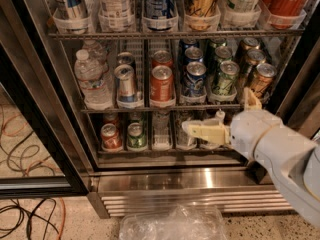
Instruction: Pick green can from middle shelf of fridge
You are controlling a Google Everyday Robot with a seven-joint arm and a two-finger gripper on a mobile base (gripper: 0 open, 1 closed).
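The green can point(225, 78) stands at the front of its lane on the middle shelf point(150, 107) of the fridge point(45, 134), between a blue can and bronze-brown cans. Another green can stands behind it. My gripper point(218, 110) is open and empty. One cream finger point(202, 131) points left in front of the lower shelf, and the other point(250, 99) points up beside the bronze cans. The gripper sits just below and in front of the green can without touching it.
The middle shelf also holds a water bottle point(92, 79), a silver can point(125, 82), a red can point(161, 84), blue cans point(194, 78) and bronze cans point(261, 79). Tall cans fill the rack above. A plastic bag point(172, 224) and cables point(25, 214) lie on the floor.
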